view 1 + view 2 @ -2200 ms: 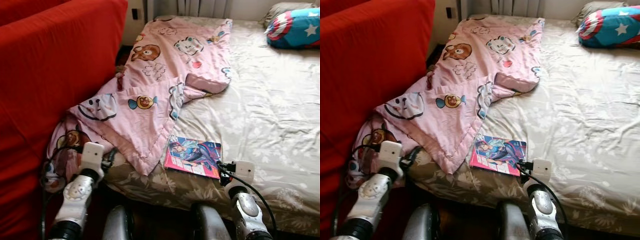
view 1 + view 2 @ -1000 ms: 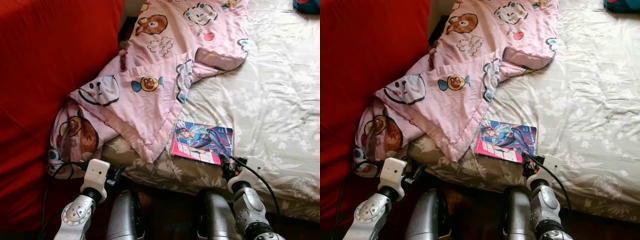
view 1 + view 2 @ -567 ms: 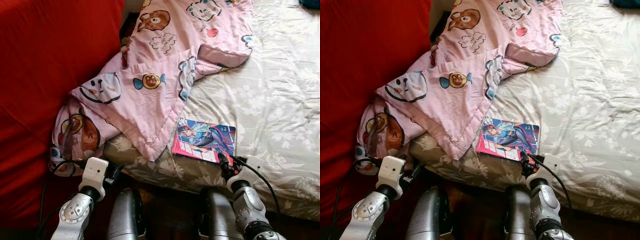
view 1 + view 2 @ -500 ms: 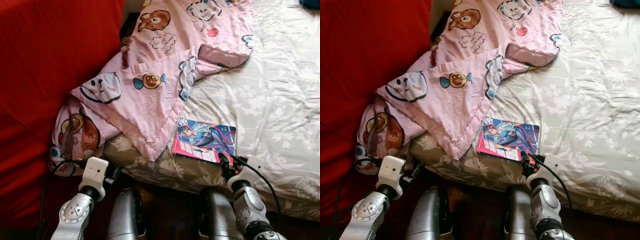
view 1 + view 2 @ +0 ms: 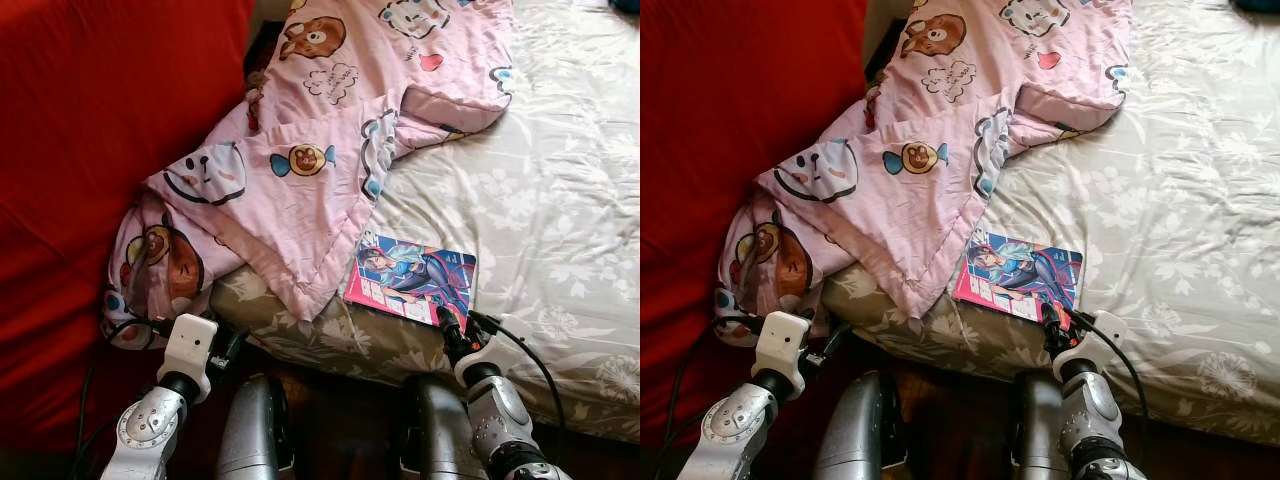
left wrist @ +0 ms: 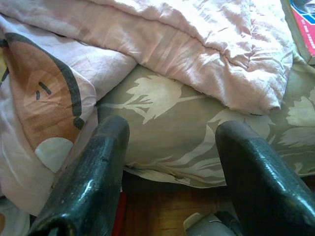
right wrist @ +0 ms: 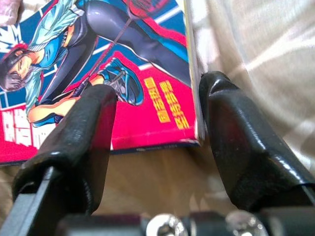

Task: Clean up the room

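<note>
1. Two fingers of the right gripper [image 7: 152, 142] stand spread, straddling the near corner of the comic book [image 5: 412, 280], closer to it than half a second ago.
2. That book lies flat at the bed's [image 5: 560, 200] near edge, just beside the pink blanket [image 5: 320, 150].
3. Left gripper [image 6: 170, 172] hangs spread below the blanket's draped corner, where it was before.

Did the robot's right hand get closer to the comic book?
Yes. The right gripper has crept forward to the comic book on the bed; its open fingers now straddle the book's near corner.
</note>
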Motion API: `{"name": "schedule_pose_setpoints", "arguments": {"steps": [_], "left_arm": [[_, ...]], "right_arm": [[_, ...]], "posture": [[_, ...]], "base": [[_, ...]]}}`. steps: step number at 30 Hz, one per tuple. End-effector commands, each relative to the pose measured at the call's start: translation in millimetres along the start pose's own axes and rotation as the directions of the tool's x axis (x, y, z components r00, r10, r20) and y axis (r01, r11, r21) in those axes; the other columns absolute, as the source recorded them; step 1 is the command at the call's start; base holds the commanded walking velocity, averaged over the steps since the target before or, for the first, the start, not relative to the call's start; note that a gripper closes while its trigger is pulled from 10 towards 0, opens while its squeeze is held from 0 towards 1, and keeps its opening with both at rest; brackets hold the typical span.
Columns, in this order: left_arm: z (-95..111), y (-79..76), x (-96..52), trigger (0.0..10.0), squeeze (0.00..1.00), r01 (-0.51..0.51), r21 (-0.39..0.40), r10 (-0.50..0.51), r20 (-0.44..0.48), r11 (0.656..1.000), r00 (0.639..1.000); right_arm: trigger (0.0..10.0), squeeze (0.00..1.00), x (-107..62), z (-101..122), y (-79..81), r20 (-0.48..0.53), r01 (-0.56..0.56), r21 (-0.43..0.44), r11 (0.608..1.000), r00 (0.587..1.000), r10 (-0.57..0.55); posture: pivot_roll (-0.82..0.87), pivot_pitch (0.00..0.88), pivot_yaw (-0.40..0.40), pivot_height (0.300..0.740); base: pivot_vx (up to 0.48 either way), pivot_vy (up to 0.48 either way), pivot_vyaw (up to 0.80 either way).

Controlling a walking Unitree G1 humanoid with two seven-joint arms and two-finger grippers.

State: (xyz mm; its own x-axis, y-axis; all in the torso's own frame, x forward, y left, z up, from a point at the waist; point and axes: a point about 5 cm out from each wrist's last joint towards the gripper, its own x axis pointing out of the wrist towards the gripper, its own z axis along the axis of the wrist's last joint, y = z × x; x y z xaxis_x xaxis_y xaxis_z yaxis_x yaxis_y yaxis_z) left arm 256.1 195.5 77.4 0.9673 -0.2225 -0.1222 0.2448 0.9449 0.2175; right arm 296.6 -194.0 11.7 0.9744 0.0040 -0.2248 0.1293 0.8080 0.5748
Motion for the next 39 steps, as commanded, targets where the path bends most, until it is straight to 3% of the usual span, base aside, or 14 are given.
{"name": "schedule_pose_setpoints", "arguments": {"steps": [1,4,11,17,24,30,39], "left_arm": [[-6,3.8,-7.1,10.0,0.0,-0.003,-0.005,0.003,-0.031,1.0,1.0],[-5,3.0,-8.1,10.0,0.0,0.0,-0.005,0.0,-0.03,1.0,1.0],[-4,3.2,-10.9,10.0,0.0,0.003,-0.002,-0.003,-0.034,1.0,0.999],[-3,4.1,-16.0,10.0,0.0,0.001,0.003,-0.001,-0.04,1.0,0.999],[-2,6.7,-23.2,10.0,0.0,-0.005,0.012,0.005,-0.046,1.0,0.999],[-1,9.2,-28.7,10.0,0.0,-0.012,0.018,0.013,-0.053,1.0,0.999],[1,10.9,-31.1,10.0,0.0,-0.021,0.024,0.022,-0.058,0.999,0.998]], "right_arm": [[10.0,0.0,-7.8,-19,-4.4,-0.066,0.029,0.104,0.994,0.998,-0.022],[10.0,0.0,-10.4,-23,-7.0,-0.067,0.034,0.209,0.977,0.998,-0.02],[10.0,0.0,-12.0,-28,-6.7,-0.079,0.035,0.315,0.948,0.997,-0.01],[10.0,0.0,-15.5,-38,-9.6,-0.124,0.125,0.475,0.871,0.989,-0.075],[10.0,0.0,-12.9,-46,1.3,-0.161,0.127,0.539,0.833,0.986,-0.045],[10.0,0.0,-8.5,-54,20.1,-0.202,0.084,0.539,0.838,0.979,0.032],[10.0,0.0,-2.8,-51,33.0,-0.171,0.026,0.552,0.834,0.982,0.083]], "posture": [[0.11,0.296,0.112,0.583],[0.12,0.301,0.115,0.583],[0.13,0.306,0.119,0.583],[0.15,0.314,0.122,0.583],[0.18,0.325,0.124,0.583],[0.19,0.332,0.13,0.583],[0.2,0.337,0.13,0.583]], "base": [[0.0,0.0,0.0],[0.0,0.0,0.0],[0.0,0.0,0.0],[0.0,0.0,0.0],[0.0,0.0,0.0],[0.0,0.0,0.0],[0.0,0.0,0.0]]}}
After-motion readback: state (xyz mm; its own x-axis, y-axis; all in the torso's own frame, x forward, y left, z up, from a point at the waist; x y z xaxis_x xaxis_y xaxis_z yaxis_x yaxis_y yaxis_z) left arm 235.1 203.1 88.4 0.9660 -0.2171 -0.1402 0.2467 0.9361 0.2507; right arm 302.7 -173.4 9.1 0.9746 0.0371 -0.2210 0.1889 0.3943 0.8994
